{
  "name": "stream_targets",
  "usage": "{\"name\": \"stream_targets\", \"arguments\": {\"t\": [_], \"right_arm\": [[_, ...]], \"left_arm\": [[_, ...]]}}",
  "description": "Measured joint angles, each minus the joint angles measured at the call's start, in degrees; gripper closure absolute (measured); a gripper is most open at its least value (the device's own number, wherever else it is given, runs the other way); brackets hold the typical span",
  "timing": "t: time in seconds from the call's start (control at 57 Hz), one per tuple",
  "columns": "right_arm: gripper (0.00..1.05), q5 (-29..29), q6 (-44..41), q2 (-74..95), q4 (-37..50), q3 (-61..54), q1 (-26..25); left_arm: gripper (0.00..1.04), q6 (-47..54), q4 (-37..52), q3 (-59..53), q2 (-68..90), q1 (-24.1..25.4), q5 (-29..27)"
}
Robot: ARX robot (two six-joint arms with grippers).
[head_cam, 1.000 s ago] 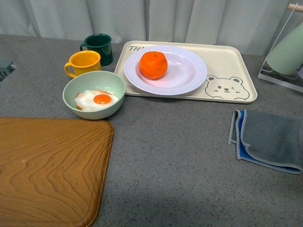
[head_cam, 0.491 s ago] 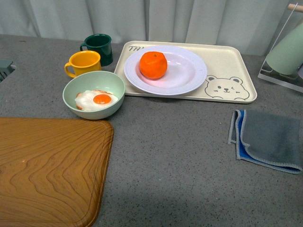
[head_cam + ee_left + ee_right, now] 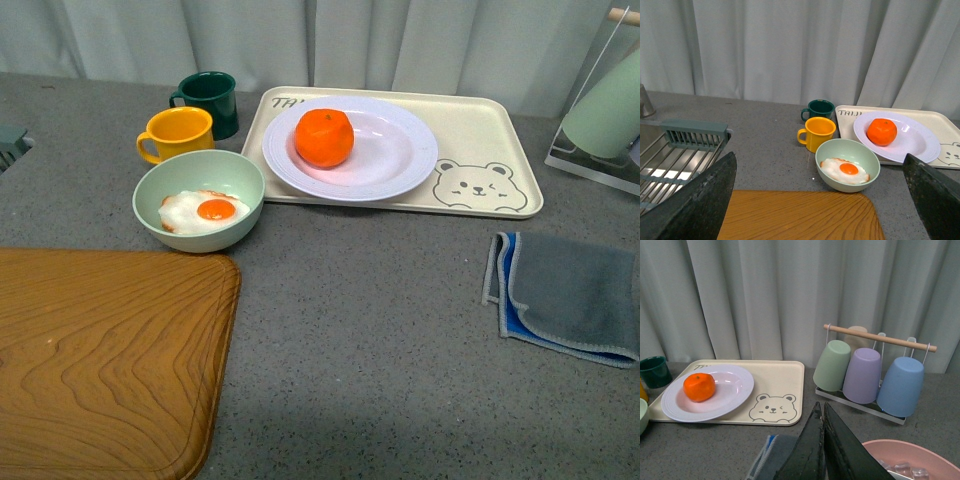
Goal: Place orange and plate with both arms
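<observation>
Front view is showing the orange (image 3: 324, 137) sitting on the left part of the plate (image 3: 400, 160), which is resting on the beige bear tray (image 3: 485, 125) at the far side of the table. Neither of my arms is appearing there. My left gripper (image 3: 820, 200) is standing wide apart, holding nothing. My right gripper (image 3: 822, 450) is pressing its fingers together, clasping nothing, above the grey cloth (image 3: 775, 455).

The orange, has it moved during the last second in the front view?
No. The orange sits at the same spot on the plate, toward its left side, and the plate keeps its place on the bear tray.
</observation>
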Motion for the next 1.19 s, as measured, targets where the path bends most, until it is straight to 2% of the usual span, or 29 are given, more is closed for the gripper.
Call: {"name": "stream_targets", "arguments": {"t": [0.456,0.544,0.684,1.193], "right_arm": [[1.04,-0.02,0.00,-7.13,-7.15,0.00,0.00],[1.04,-0.17,-0.02,-13.25,-15.26,0.04,0.00],[1.03,-0.15,-0.04,-16.83,-17.14,0.04,0.00],[0.16,-0.15,-0.07,-16.87,-17.27,0.04,0.00]], "left_arm": [[0.07,0.00,0.00,0.00,0.00,0.00,0.00],[0.07,0.00,0.00,0.00,0.00,0.00,0.00],[0.07,0.00,0.00,0.00,0.00,0.00,0.00],[0.07,0.00,0.00,0.00,0.00,0.00,0.00]]}}
